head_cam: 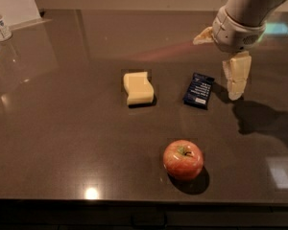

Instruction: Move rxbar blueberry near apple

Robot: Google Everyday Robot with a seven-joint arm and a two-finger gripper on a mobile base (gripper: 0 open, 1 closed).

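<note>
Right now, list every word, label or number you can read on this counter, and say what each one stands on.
Nothing here can be read.
rxbar blueberry: white lines of print on the dark blue wrapper, too blurred to read.
Bottle at the far left: any label is too small to read.
apple, yellow block and the gripper hanging just right of the bar: no text visible.

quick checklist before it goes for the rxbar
1. Rxbar blueberry lies flat and uncovered on the table: ok.
2. Pincer empty, jaws open: ok.
3. Pincer lined up over the bar: not ok, it hangs just to the bar's right.
4. Apple in view, stem up, nothing touching it: ok.
5. Yellow block out of the bar-to-apple path: ok, it sits left of the bar, apart from it.
</note>
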